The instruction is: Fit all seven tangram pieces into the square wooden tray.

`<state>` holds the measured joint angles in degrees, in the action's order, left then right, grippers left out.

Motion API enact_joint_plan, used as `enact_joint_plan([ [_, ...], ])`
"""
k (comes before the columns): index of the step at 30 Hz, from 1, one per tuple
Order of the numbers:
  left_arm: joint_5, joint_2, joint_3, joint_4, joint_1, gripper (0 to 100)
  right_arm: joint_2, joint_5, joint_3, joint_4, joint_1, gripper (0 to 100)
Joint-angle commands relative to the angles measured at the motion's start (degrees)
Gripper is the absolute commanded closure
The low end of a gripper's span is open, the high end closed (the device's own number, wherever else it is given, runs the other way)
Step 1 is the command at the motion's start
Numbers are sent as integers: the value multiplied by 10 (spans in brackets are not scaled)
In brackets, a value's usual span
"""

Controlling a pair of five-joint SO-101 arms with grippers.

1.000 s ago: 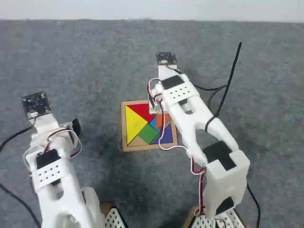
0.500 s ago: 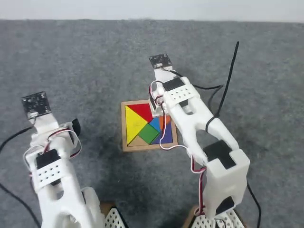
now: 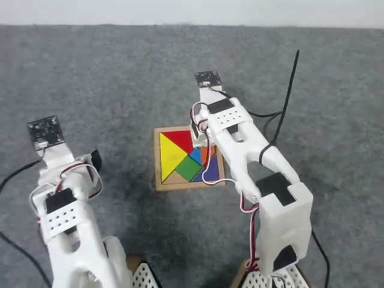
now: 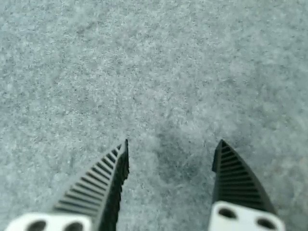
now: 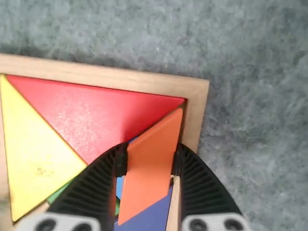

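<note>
Square wooden tray (image 3: 158, 180) lies on grey carpet (image 3: 108, 78).

- Seated flat inside the tray: red triangle (image 5: 96, 110) along one wall, yellow triangle (image 5: 33, 159) beside it, green piece (image 3: 188, 168) and violet piece (image 3: 211, 174) nearer the opposite wall.
- Right gripper (image 5: 149, 155) hangs over the tray corner at the red triangle's tip. Its fingers are closed to the width of the orange piece (image 5: 150, 168) and pinch its two long edges.
- The orange piece looks raised, not flush, with one end close to the tray wall beside the red triangle. The edge grip probably allows it to be lowered into the narrow gap left along that wall.
- Left gripper (image 4: 171, 150) is well apart from the tray, over bare carpet. Its fingers are spread wide and hold nothing. It seems parked clear of the working arm.
</note>
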<state>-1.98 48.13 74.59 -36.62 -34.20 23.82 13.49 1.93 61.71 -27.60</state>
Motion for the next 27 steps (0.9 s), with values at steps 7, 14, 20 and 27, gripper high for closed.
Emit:
enact_joint_plan([
  [7,-6,14,-4,15,4,725,-5,5,-20,3,24,972],
  [14,-6,14,-4,15,4,725,-32,5,-25,20,26,974],
  [20,-6,14,-4,15,4,725,-40,4,-28,29,30,975],
  [27,-6,14,-4,15,3,725,-60,4,-25,32,48,974],
])
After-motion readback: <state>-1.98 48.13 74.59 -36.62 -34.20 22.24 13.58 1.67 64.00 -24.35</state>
